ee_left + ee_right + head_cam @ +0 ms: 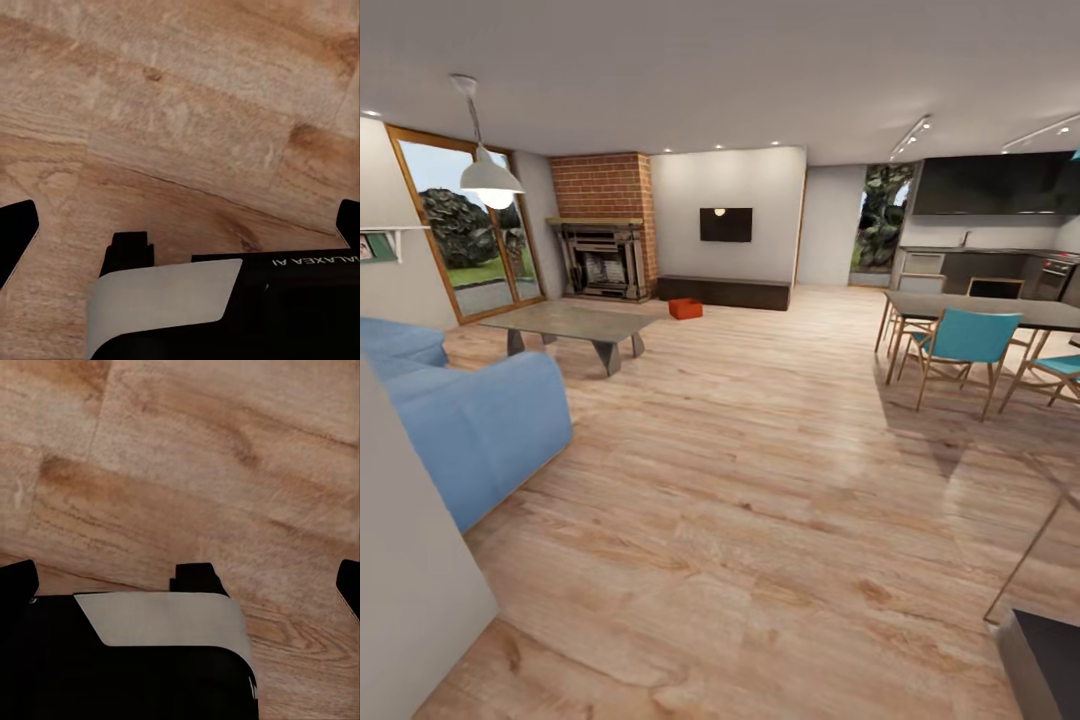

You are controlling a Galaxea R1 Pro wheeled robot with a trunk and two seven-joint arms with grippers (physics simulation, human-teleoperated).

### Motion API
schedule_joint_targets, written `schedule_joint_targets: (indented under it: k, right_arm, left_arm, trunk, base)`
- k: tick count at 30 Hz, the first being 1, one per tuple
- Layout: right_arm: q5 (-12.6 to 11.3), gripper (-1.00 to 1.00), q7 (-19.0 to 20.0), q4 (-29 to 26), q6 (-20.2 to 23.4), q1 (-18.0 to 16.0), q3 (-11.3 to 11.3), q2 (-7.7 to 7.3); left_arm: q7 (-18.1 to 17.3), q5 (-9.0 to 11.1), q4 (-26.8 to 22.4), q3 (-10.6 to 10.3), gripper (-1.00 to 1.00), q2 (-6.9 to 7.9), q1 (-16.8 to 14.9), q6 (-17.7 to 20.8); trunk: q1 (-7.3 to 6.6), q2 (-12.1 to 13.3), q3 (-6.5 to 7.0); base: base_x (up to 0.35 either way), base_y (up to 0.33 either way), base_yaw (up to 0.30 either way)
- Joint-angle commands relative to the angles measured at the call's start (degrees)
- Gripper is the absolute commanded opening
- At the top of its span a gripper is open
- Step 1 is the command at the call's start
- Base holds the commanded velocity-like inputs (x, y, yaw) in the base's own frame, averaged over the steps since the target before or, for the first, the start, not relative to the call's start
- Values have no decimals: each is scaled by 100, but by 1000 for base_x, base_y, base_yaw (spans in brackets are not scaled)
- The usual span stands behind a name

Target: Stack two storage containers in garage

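Observation:
An orange-red storage container sits on the light wood plank floor of the living room, far ahead, just in front of the long low dark cabinet under the wall TV. From here it reads as one small orange block; I cannot tell whether it is one bin or two. My left gripper hangs open over bare planks, its black fingertips spread wide. My right gripper is also open over the planks, with fingertips far apart and nothing between them.
A blue sofa is close on the left, with a grey coffee table beyond it. A dining table with teal chairs stands at the right. The brick fireplace and glass doors are at the far left. A wide wood floor runs ahead.

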Motion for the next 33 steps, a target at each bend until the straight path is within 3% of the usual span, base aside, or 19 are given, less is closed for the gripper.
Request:
schedule_joint_targets:
  k: [1,33]
  right_arm:
    - [-53,100,-3,18,-31,-5,48,5]
    - [-35,100,-1,18,-40,-7,48,-39]
  left_arm:
    - [-13,59,-1,-44,100,1,-4,22]
    - [-12,59,-1,-44,100,-8,-6,22]
  trunk:
    - [3,-3,-6]
    - [3,-3,-6]
  base:
    - [322,0,0]
    - [322,0,0]
